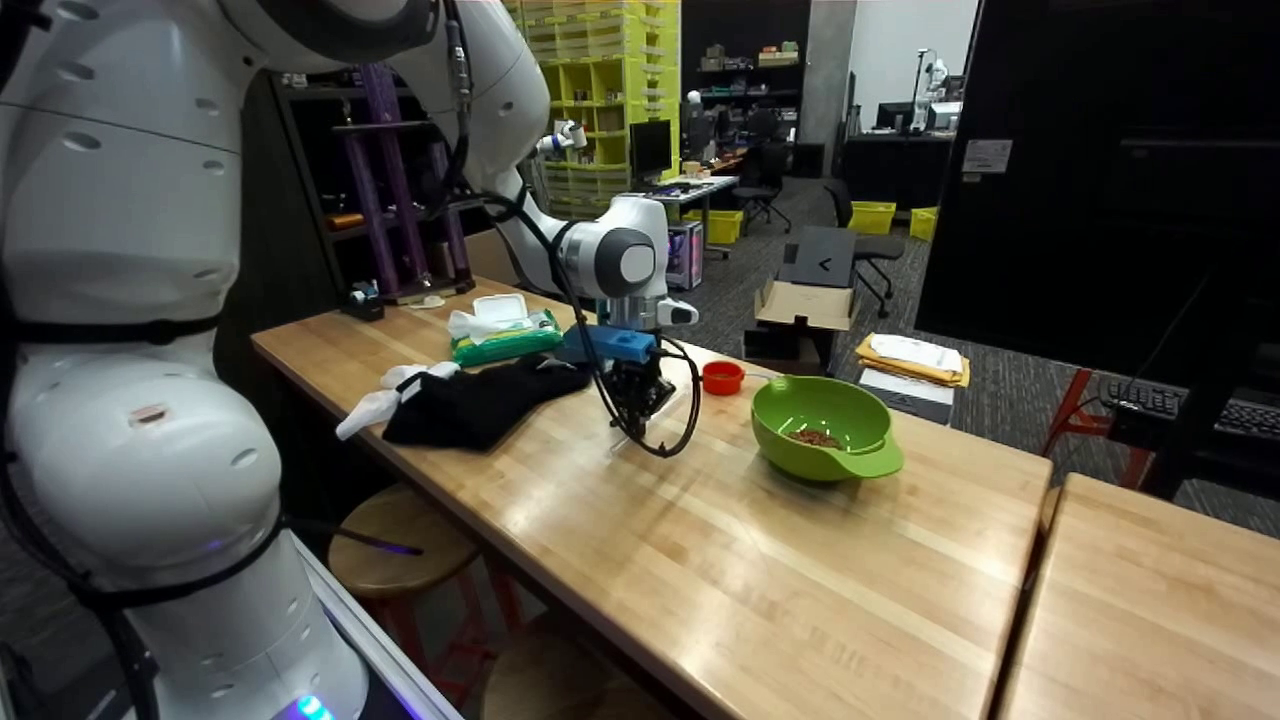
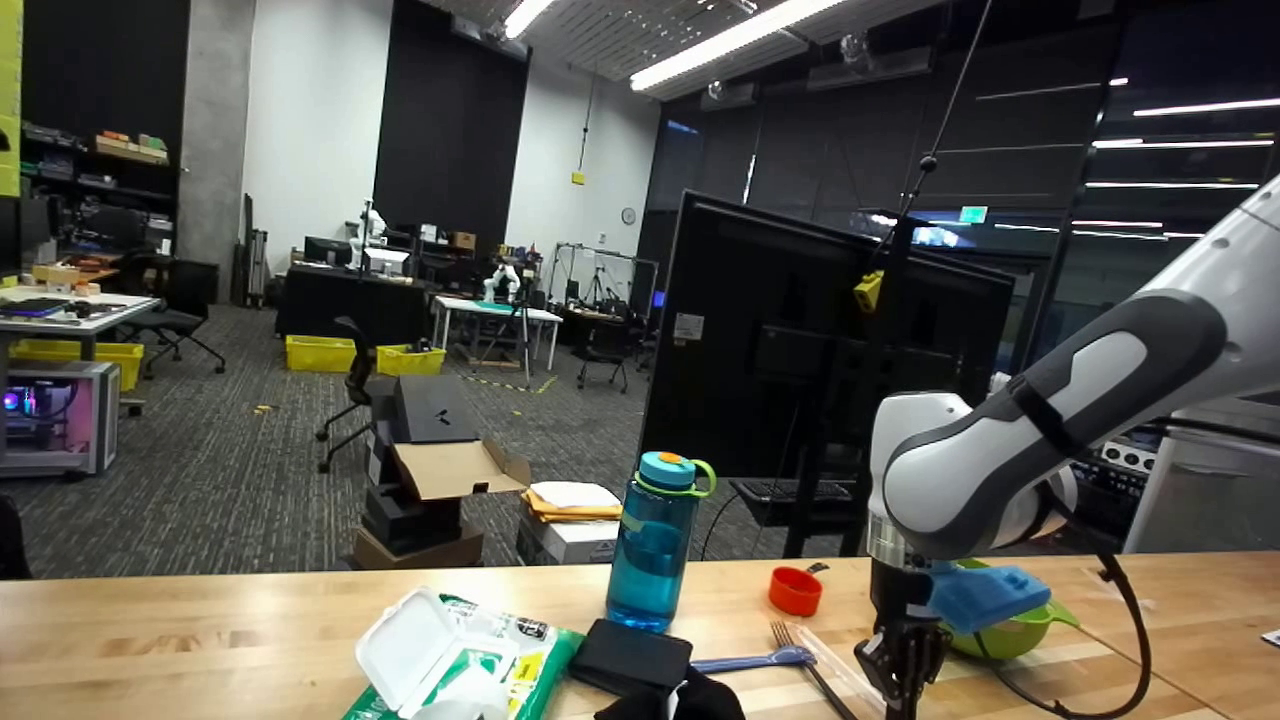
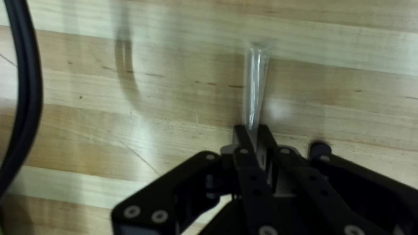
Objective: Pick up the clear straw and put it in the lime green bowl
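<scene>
The clear straw is a thin, pale translucent tube. In the wrist view it runs forward from between my gripper's fingertips, which are shut on it. It also shows as a whitish strip in an exterior view, beside my gripper. I cannot tell whether it touches the table. The lime green bowl stands on the table, to the right of my gripper in an exterior view. Reddish-brown bits lie at its bottom. The bowl is partly hidden behind the arm in an exterior view.
A red cup with a handle stands between gripper and bowl, farther back. A teal bottle, a black case, a blue utensil, a fork, a wipes pack and black cloth lie on the table.
</scene>
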You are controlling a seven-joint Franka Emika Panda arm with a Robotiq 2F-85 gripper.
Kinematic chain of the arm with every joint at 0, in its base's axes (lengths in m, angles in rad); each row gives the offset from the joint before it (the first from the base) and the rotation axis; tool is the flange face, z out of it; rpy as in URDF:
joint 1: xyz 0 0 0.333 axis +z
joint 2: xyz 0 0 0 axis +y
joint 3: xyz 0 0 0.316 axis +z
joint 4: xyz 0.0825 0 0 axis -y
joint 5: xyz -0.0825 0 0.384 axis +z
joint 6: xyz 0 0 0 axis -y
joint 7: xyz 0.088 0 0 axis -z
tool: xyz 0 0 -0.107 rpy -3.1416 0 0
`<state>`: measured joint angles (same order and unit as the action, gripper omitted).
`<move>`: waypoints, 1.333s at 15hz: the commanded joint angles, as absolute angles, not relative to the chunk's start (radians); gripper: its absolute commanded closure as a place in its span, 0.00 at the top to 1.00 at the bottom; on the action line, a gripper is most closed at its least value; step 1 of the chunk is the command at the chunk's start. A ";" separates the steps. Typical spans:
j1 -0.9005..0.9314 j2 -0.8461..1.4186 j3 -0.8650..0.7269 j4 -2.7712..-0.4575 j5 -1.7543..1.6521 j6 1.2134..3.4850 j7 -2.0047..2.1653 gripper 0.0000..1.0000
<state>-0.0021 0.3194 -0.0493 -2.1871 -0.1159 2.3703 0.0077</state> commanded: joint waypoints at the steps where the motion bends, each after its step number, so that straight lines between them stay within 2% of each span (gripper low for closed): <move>1: -0.012 0.305 -0.073 -2.218 -0.144 2.384 0.030 0.03; 20: 0.027 0.178 -0.068 -2.212 -0.252 2.252 0.107 0.02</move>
